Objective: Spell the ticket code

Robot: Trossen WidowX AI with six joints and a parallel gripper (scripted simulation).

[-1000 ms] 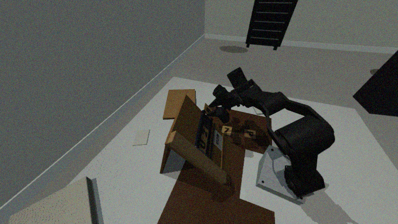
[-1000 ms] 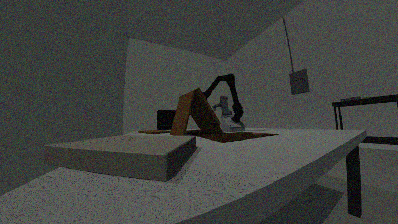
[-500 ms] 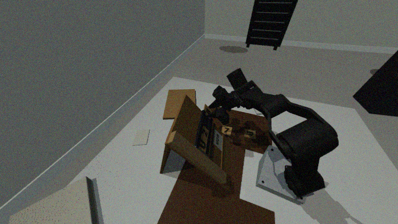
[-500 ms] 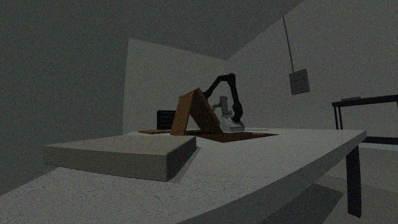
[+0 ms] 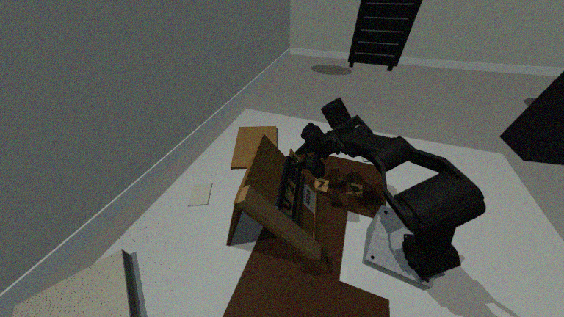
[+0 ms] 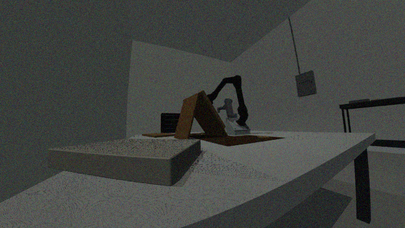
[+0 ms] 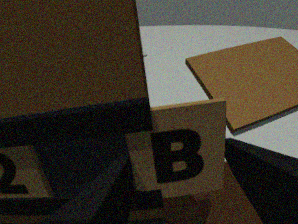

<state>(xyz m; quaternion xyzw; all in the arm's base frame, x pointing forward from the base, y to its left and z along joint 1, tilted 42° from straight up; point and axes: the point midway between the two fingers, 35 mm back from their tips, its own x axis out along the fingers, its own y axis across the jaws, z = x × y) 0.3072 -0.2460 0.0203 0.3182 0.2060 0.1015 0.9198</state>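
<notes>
The leaning wooden board [image 5: 264, 169] [image 6: 211, 116] [image 7: 65, 55] carries the dark rail [image 7: 90, 119]. In the rail stand a U tile [image 5: 288, 205] and a tile that reads as 2 or Z [image 5: 291, 187] [image 7: 10, 172]. My gripper [image 5: 302, 156] [image 7: 177, 152] is shut on the B tile [image 7: 190, 155] at the rail's open end. The B is upright, and the tile's left part appears to overlap the rail's mouth. The white ticket [image 5: 308, 199] is below the rail, its print too small to read surely. Loose tiles, one like 7 or Z [image 5: 321, 185] and one like P [image 5: 354, 189], lie beside the board.
A flat wooden panel [image 5: 254, 145] [image 7: 250, 82] lies beyond the rail's open end. A pale card [image 5: 200, 194] lies behind the board. A thick pale slab [image 5: 78, 288] [image 6: 113, 162] lies at the counter's near side. A brown mat [image 5: 299, 291] extends under the board.
</notes>
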